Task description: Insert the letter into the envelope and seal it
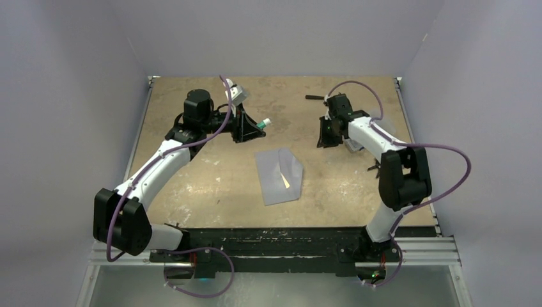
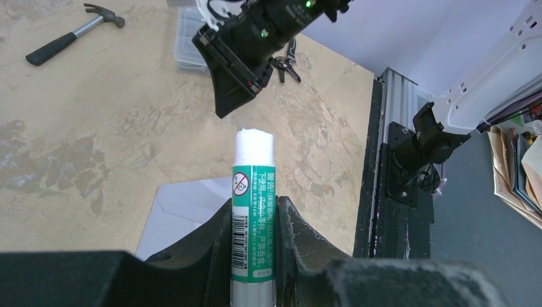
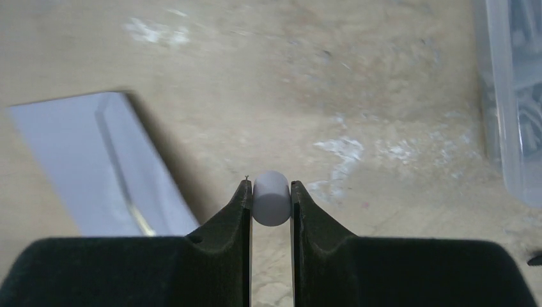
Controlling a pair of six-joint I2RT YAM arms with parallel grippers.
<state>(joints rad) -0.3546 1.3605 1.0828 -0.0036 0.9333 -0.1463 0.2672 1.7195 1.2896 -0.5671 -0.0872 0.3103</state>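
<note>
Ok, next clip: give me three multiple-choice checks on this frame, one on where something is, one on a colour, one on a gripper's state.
1. Where is the envelope?
A. propped against the back wall
B. flat on the table, about midway across it
C. hanging off the near edge

2. What colour is the label on the glue stick?
A. red
B. black
C. green

3. The right gripper is:
A. shut on a small pale cap
B. open and empty
C. out of every view

Answers: 1 B, the top view shows it lying flat mid-table. 2 C, the left wrist view shows a green label. 3 A, the right wrist view shows the cap pinched.
</note>
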